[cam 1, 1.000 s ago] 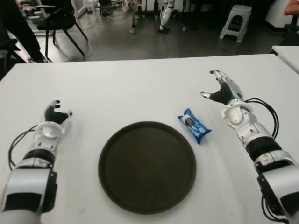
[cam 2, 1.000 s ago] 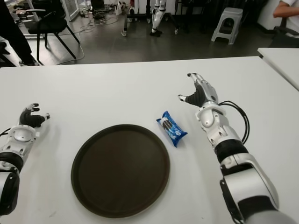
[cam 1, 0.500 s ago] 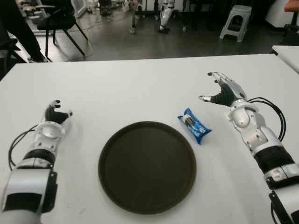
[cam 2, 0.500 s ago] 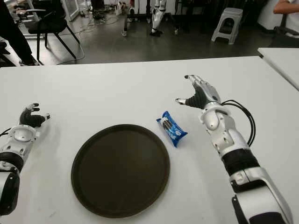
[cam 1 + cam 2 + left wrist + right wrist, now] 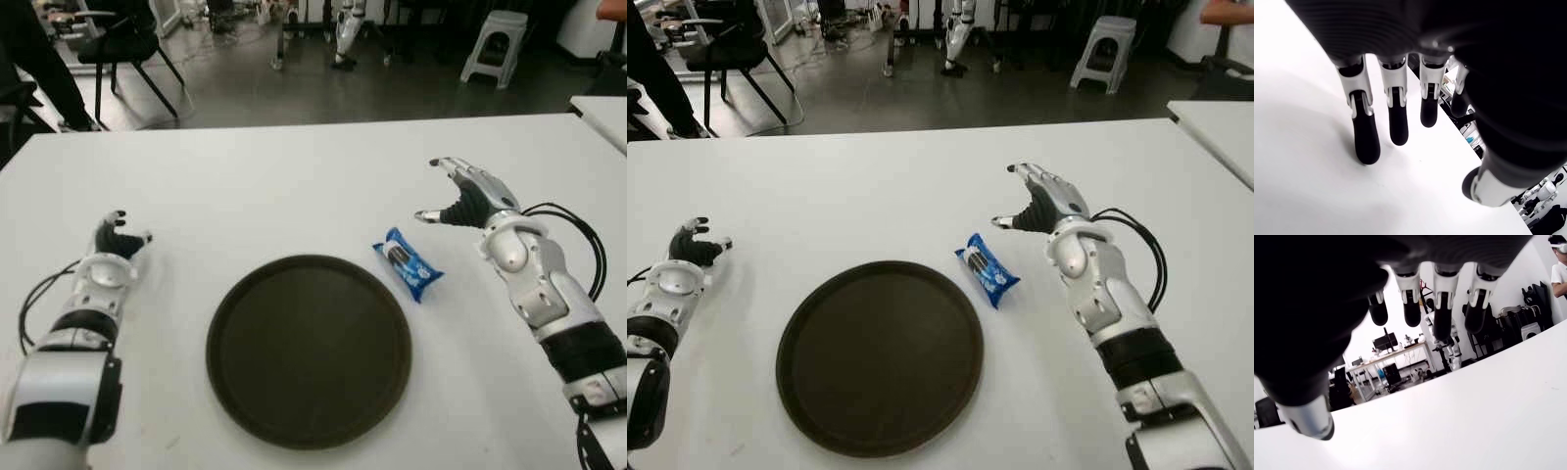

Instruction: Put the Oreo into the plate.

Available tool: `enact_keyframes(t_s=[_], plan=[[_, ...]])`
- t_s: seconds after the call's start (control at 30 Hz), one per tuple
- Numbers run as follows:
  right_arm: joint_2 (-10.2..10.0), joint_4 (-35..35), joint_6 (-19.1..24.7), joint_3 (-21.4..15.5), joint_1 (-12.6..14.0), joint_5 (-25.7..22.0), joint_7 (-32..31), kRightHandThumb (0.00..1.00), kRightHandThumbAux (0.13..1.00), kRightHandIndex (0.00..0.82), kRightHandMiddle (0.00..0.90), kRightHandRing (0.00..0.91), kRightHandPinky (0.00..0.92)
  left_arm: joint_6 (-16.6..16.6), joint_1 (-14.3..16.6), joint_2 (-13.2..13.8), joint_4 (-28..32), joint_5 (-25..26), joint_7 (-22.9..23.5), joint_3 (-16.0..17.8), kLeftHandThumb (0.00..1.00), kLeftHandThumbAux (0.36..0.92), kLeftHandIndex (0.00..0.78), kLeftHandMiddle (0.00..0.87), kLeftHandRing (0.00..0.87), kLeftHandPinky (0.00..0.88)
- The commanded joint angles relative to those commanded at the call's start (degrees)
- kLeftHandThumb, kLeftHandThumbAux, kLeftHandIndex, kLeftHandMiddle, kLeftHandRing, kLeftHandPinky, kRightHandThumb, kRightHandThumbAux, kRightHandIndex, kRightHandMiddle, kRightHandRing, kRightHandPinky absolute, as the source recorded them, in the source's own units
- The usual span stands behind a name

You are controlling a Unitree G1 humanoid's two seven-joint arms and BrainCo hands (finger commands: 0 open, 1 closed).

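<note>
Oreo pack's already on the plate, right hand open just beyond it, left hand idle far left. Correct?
Not quite. The Oreo pack lies on the table beside the plate, on its right, as the left eye view shows. The right hand is open; the left hand idles far left.

Right wrist view: the Oreo is not shown beyond the fingers [image 5: 1442,308]; the palm is perhaps cut off by the upper edge.

No lettering can be read anywhere. The blue Oreo packet [image 5: 408,263], right of centre in the eye views, carries print too small to make out.
</note>
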State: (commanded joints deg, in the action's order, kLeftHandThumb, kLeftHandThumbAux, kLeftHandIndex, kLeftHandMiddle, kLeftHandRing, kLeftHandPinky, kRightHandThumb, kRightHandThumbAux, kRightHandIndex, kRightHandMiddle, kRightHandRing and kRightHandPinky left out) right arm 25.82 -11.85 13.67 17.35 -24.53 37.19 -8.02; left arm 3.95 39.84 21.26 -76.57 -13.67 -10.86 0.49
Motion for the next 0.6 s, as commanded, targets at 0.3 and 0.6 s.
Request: enact_keyframes(t_s=[0.3,0.6], plan=[[0.1,4.0,2.7,0.5,1.9,1.4,-3.4,0.141,0.641,0.000,0.074,0.099,0.142,0.2,0.1,-0.1,0.0,0.5,0.5,0.6,0.209,0.707,0.051,0.144,0.188,0.225],[-0.3,8.3,4.6,1.1,4.4,3.2,-4.4,0.102,0.606,0.000,0.083,0.103,0.115,1.1,-0.1,-0.1,-0.1,0.1,0.3,0.2,0.173,0.696,0.077,0.177,0.221,0.237]])
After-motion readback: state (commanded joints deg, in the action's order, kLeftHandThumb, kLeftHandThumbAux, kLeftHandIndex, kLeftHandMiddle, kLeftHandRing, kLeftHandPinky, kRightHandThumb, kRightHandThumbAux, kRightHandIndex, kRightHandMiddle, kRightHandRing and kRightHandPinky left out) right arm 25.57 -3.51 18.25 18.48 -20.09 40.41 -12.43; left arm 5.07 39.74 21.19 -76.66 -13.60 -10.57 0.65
